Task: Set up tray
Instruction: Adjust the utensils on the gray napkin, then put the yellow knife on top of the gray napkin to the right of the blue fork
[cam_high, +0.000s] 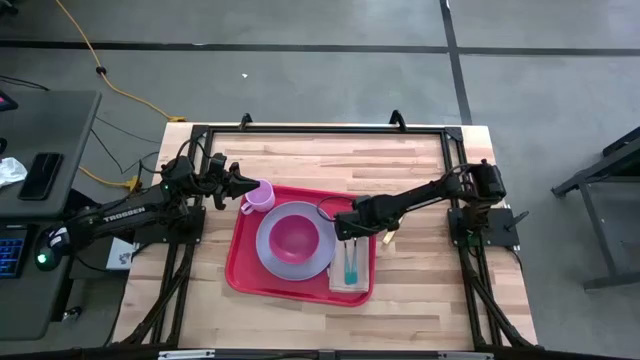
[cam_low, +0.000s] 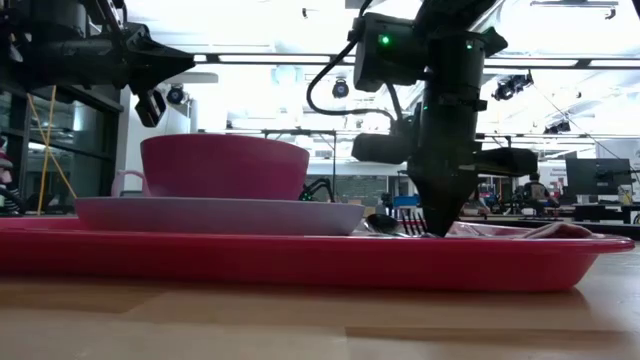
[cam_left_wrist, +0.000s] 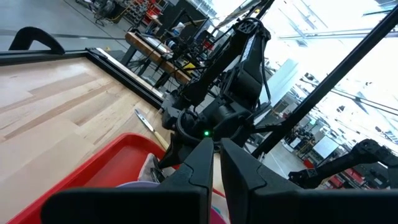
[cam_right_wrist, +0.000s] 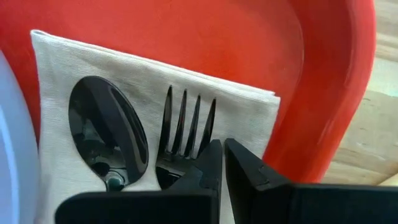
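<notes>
The red tray (cam_high: 245, 270) lies flat on the wooden table. On it sit a lavender plate (cam_high: 270, 258) with a pink bowl (cam_high: 293, 238), a lavender cup (cam_high: 258, 197) in its far left corner, and a white napkin (cam_right_wrist: 249, 112) bearing a spoon (cam_right_wrist: 106, 130) and a fork (cam_right_wrist: 186, 124). My right gripper (cam_right_wrist: 222, 165) is shut. It points down over the napkin, its tips at the fork's neck. My left gripper (cam_high: 243, 192) is slightly open and hovers raised beside the cup, touching nothing. My right gripper comes from above, pointing down, with its shut tips at the fork's neck (cam_right_wrist: 199, 163). The fork lies flat on the napkin. I cannot tell whether the tips touch it.
A knife (cam_left_wrist: 144, 119) lies on the bare wood just past the tray's far right side. A black frame borders the table's far edge (cam_high: 320, 128). Bare wood lies on the tray's near side and to its right.
</notes>
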